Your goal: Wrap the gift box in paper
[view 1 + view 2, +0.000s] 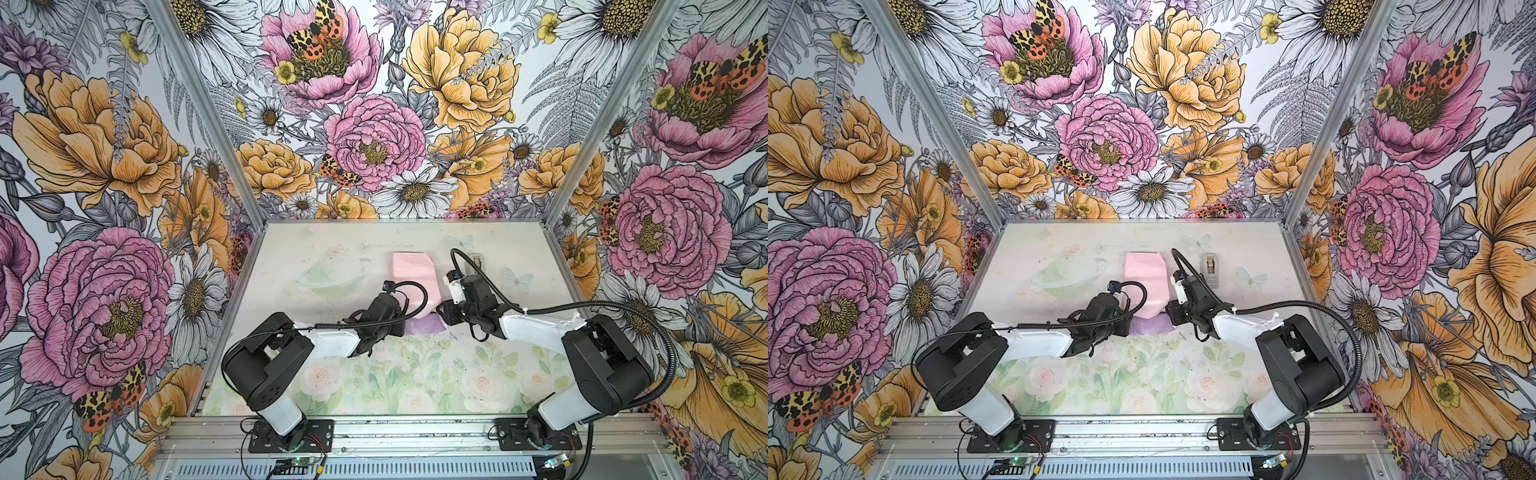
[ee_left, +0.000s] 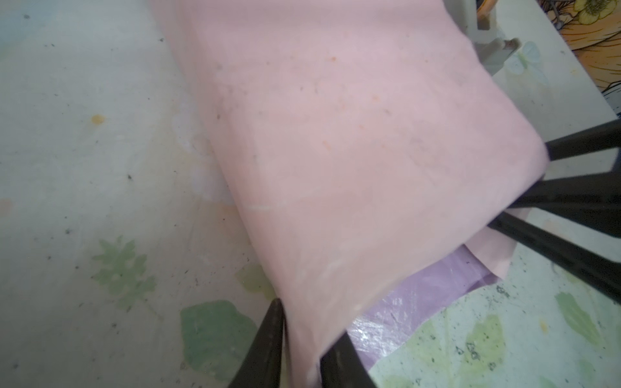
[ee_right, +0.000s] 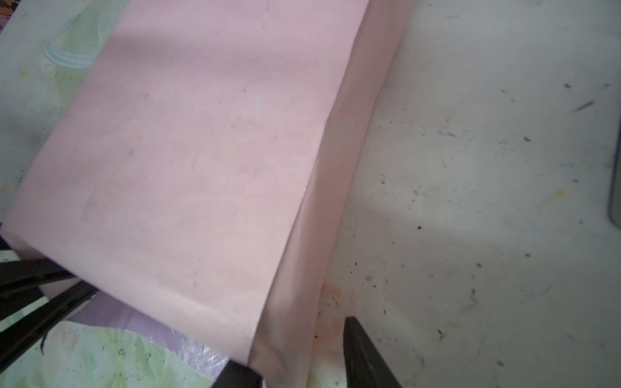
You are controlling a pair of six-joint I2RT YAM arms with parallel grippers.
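Note:
The paper (image 1: pixel 411 274) lies mid-table, folded over into a boxy bundle with its pale pink face up; a strip of its lilac face (image 1: pixel 422 326) shows at the near edge. The gift box is hidden, with no dark blue showing in any view. My left gripper (image 2: pixel 307 349) is at the bundle's near left corner, shut on a fold of the pink paper (image 2: pixel 336 134). My right gripper (image 3: pixel 299 362) stands open astride the near right corner of the paper (image 3: pixel 184 151), one finger (image 3: pixel 363 352) clear of it on the table side.
A small grey tape dispenser (image 1: pixel 1210 268) stands just right of the paper, behind my right arm (image 1: pixel 1237 328). The two grippers face each other closely across the bundle's near edge. Floral-printed walls enclose the table (image 1: pixel 332 257) on three sides.

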